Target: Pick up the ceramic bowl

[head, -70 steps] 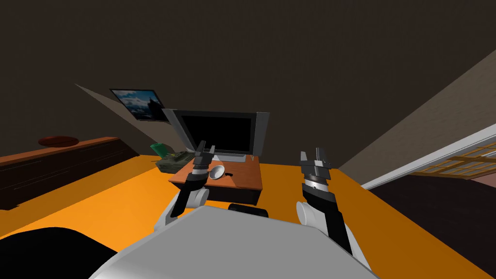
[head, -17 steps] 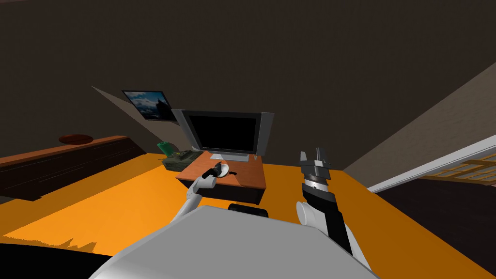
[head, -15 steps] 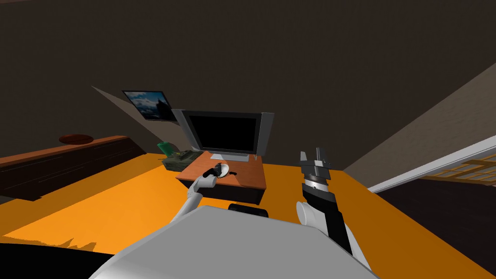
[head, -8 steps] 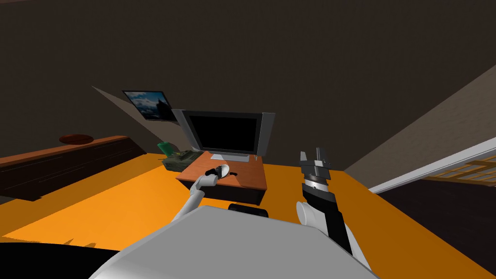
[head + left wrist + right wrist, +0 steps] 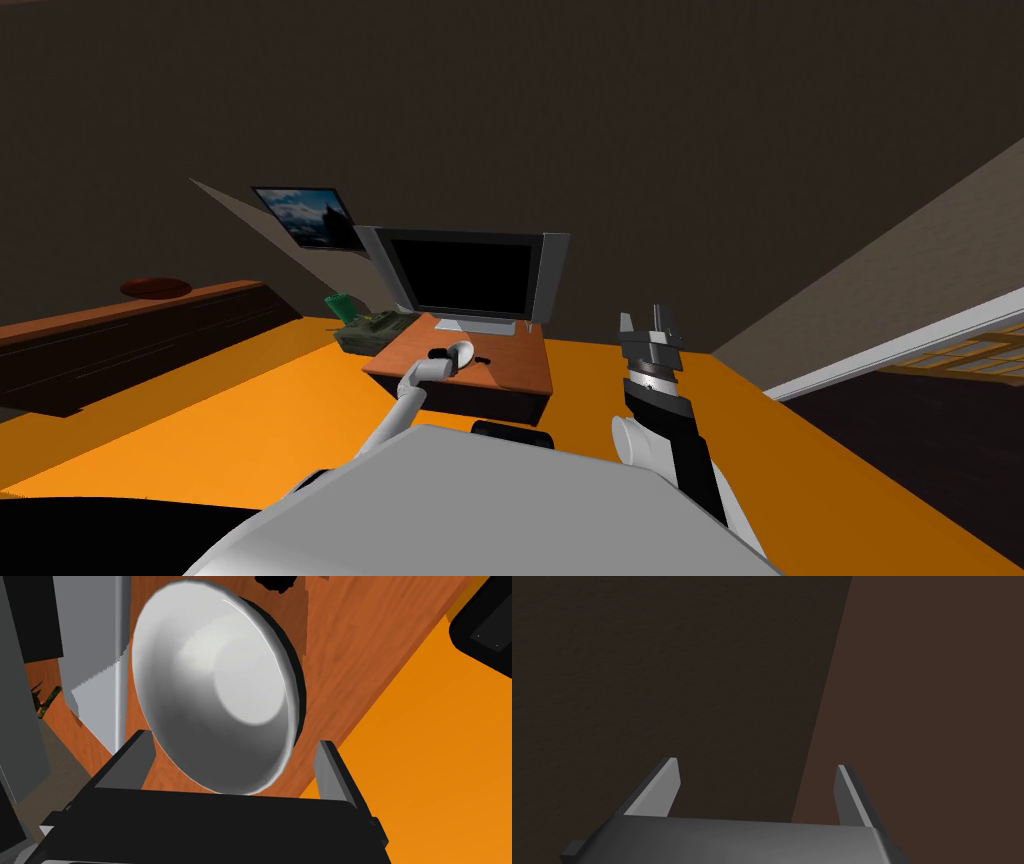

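The left gripper (image 5: 232, 741) is hanging low over the reddish wooden tabletop (image 5: 345, 646) in front of the television (image 5: 465, 275). Its fingers (image 5: 140, 748) are standing released, with the near rim of the pale grey bowl (image 5: 220, 686), sitting on that tabletop, lying between them. I am judging this as the end of the approach, so the next move is calling for clenching on the rim and lifting straight up, while the right gripper (image 5: 650, 325) is hovering raised at the right, fingers released.

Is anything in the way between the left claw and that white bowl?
Nothing visible is. The left gripper has its open fingers on either side of the white bowl, which sits on the wooden table, with no object between them. The television stands behind the bowl, out of the way.
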### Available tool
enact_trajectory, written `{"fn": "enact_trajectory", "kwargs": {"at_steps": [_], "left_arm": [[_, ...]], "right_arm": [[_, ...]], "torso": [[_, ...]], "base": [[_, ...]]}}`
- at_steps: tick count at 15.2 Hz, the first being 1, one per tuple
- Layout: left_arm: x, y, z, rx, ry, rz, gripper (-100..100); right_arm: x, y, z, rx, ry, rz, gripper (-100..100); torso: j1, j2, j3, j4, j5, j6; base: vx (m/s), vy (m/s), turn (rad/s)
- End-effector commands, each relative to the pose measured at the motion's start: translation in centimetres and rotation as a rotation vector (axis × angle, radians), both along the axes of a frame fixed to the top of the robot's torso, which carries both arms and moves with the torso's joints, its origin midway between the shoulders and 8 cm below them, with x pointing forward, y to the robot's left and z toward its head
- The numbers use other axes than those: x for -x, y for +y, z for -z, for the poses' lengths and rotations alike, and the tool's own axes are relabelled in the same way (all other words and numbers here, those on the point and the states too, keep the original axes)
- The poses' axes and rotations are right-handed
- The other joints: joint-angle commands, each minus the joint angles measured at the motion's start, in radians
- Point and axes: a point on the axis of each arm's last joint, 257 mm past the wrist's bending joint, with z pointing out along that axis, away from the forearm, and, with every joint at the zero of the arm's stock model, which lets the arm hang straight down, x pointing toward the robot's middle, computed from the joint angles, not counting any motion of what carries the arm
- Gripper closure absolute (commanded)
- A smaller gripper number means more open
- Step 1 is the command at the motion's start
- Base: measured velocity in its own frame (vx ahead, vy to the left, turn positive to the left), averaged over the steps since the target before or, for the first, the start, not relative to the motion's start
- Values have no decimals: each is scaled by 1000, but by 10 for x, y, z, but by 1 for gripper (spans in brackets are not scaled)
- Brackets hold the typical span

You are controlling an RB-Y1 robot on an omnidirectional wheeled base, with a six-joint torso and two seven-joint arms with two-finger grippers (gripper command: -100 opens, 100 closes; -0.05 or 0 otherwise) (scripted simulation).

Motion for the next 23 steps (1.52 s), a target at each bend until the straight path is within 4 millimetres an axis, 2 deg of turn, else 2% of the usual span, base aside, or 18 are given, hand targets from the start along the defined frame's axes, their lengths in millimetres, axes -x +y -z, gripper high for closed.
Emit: {"fn": "enact_trajectory", "kwargs": {"at_steps": [1, 4, 13, 15, 21, 22, 23], "left_arm": [[6, -3, 8, 13, 42, -6, -100], [18, -9, 22, 42, 127, -20, -100], [43, -23, 42, 98, 289, -43, -100], [41, -22, 41, 95, 280, -42, -100], [52, -28, 64, 96, 284, -40, -100], [52, -26, 61, 96, 286, -41, -100], [52, -26, 62, 96, 284, -40, 100]], "right_arm": [[0, 0, 0, 0, 0, 0, 0], [0, 0, 0, 0, 0, 0, 0], [0, 0, 0, 0, 0, 0, 0], [0, 0, 0, 0, 0, 0, 0], [0, 0, 0, 0, 0, 0, 0], [0, 0, 0, 0, 0, 0, 0], [0, 0, 0, 0, 0, 0, 0]], "torso": [[0, 0, 0, 0, 0, 0], [0, 0, 0, 0, 0, 0], [0, -1, -1, 0, 0, 0], [0, -1, 0, 0, 0, 0], [-2, 2, 1, 0, 0, 0], [-2, 2, 1, 0, 0, 0], [-1, 2, 1, 0, 0, 0]], "base": [[23, 15, 0], [29, 20, -2], [37, 20, -4], [10, 6, 0], [2, -3, 9], [0, 0, 0], [0, 0, 0]]}}
